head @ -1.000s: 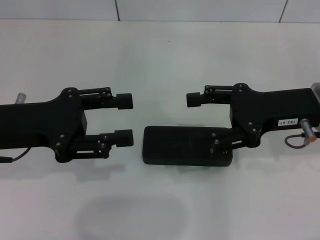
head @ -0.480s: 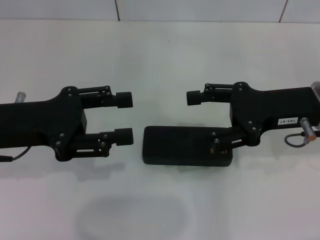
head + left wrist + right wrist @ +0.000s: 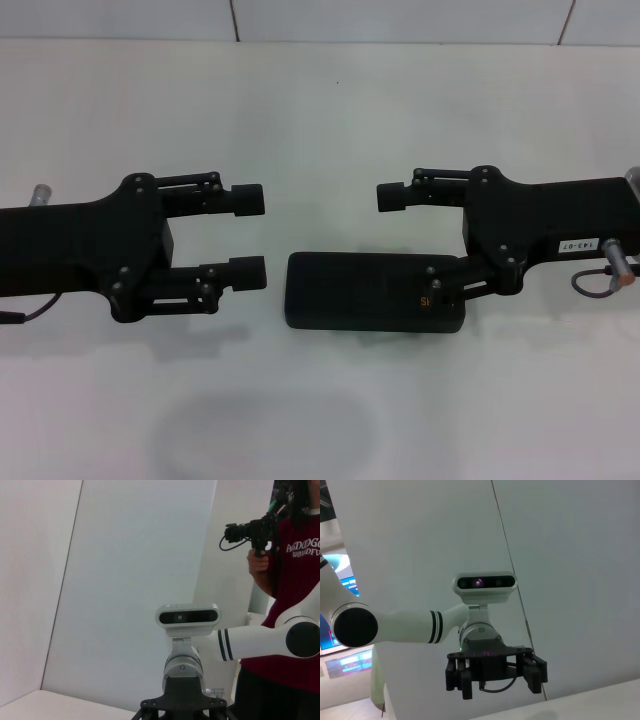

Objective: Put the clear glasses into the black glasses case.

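Tabletop (image 3: 330, 120), white, carries everything. Left gripper (image 3: 250, 236) reaches in from the left, fingers spread apart and empty, just beside the black glasses case (image 3: 360, 292). The case lies closed, lengthwise, a small orange mark near its right end. Right gripper (image 3: 415, 245), fingers apart, straddles that end; its body bears a white label, upside down.

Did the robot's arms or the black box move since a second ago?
Hardly anything changed. The right gripper slid a tiny bit away from the middle. The left gripper stayed put, fingers open. The black glasses case lies closed on the table, same spot.
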